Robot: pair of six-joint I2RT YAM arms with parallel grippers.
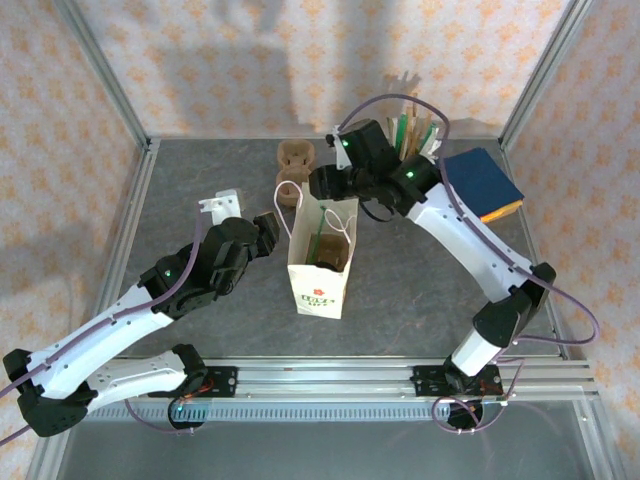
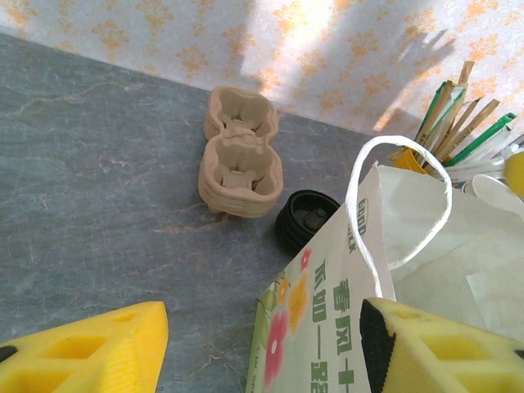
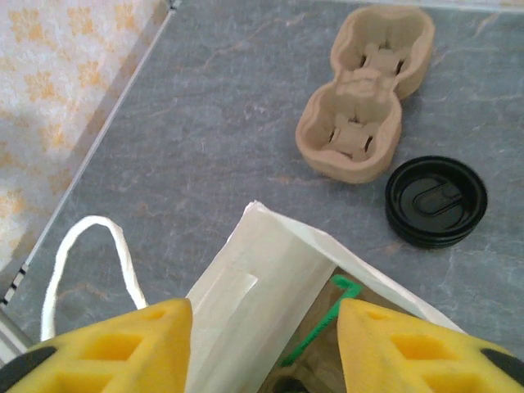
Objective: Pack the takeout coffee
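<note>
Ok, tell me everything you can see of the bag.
The bag is white paper with green and floral print and white cord handles. It stands upright on the table, near the middle, with its mouth open. A green stick and something brown lie inside. Nothing is seen gripping it.

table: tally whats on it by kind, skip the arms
paper bag: 1
stack of pulp cup carriers: 1
black lid, perhaps a small stack: 1
bundle of sticks and straws: 1
blue pad: 1
total: 5
</note>
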